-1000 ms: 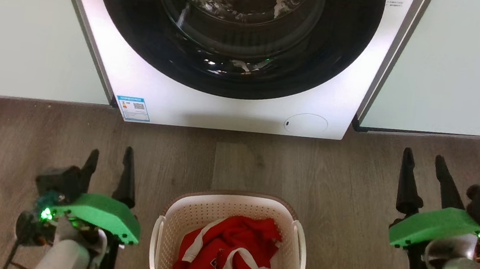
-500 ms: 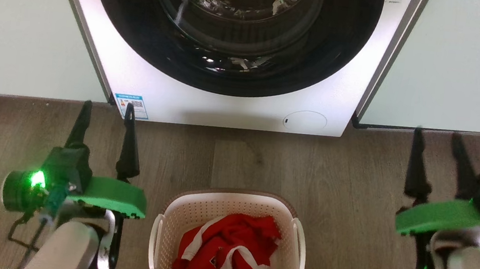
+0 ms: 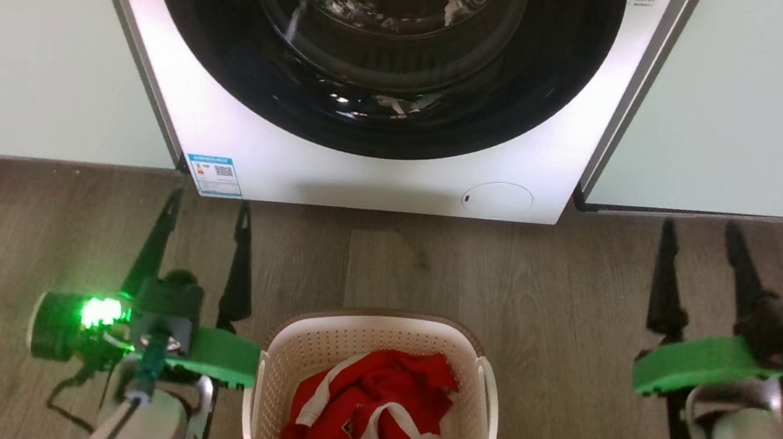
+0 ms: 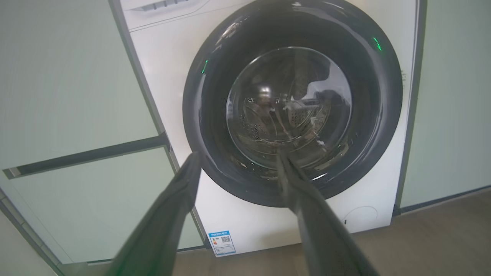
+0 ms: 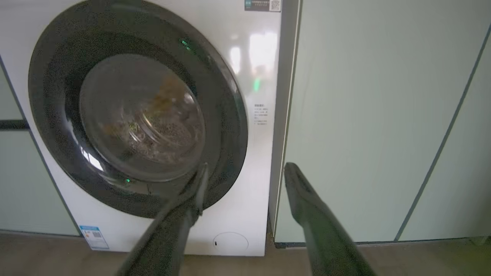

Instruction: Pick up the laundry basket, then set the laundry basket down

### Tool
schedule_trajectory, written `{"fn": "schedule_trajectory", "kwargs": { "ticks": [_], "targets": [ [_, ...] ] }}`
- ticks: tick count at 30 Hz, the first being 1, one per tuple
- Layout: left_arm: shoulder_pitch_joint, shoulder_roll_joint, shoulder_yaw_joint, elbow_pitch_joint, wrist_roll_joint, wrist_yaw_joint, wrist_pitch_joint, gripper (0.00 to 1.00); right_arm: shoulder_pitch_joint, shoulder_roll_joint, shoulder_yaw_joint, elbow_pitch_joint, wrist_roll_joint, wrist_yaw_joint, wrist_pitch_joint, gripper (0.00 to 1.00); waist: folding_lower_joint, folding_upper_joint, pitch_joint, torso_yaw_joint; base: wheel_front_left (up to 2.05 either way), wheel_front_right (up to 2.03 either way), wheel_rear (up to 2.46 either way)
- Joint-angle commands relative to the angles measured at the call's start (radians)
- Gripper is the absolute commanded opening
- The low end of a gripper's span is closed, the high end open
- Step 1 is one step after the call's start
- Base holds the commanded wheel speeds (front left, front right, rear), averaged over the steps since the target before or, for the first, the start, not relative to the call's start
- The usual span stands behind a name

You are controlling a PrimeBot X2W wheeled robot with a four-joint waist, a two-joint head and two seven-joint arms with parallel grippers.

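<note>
Cream-white plastic with small holes is seen at the bottom middle of the head view. The laundry basket [image 3: 320, 346] is set on the grey wood floor [image 3: 430, 267], in front of the white washing machine [image 3: 260, 155] and apart from it. A red-and-white garment [image 3: 372, 406] is piled inside. The left gripper [image 3: 210, 200] is held just beside the basket's left side, and its green part is close to the left handle. Whether they touch cannot be told. Its two dark fingers are spread apart, and nothing is held between them. The right gripper [image 3: 699, 225] is held well to the right of the basket. Its fingers are spread too, and nothing is held.

In the left wrist view, the spread fingers [image 4: 165, 222] are pointed at the machine's round dark door [image 4: 199, 115].

In the right wrist view, the spread fingers [image 5: 318, 222] are pointed at the machine's right edge and the pale green cupboard [image 5: 364, 115] beside it.
</note>
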Motion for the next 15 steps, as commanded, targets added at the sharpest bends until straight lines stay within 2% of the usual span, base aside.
{"fn": "schedule_trajectory", "kwargs": {
  "ticks": [1, 9, 15],
  "targets": [
    [-0.038, 0.021, 0.022, -0.023, 0.031, 0.006, -0.015, 1.0, -0.016, -0.011, 0.029, -0.02, -0.044, 0.007, -0.015, 1.0, -0.0001, -0.0001, -0.001, 0.0, 0.0, 0.0, 0.0],
    [-0.011, 0.004, 0.027, -0.012, 0.115, 0.014, -0.038, 1.0, -0.007, -0.012, 0.039, 0.007, -0.147, 0.007, -0.038, 1.0, -0.0001, -0.0001, -0.002, -0.003, 0.0, 0.0, 0.0],
    [-0.004, -0.009, 0.036, 0.0, 0.132, -0.007, -0.039, 1.0, -0.005, -0.012, 0.04, 0.011, -0.153, 0.007, -0.039, 1.0, -0.0001, -0.0001, 0.0, -0.002, 0.0, 0.0, 0.0]
  ]
}}
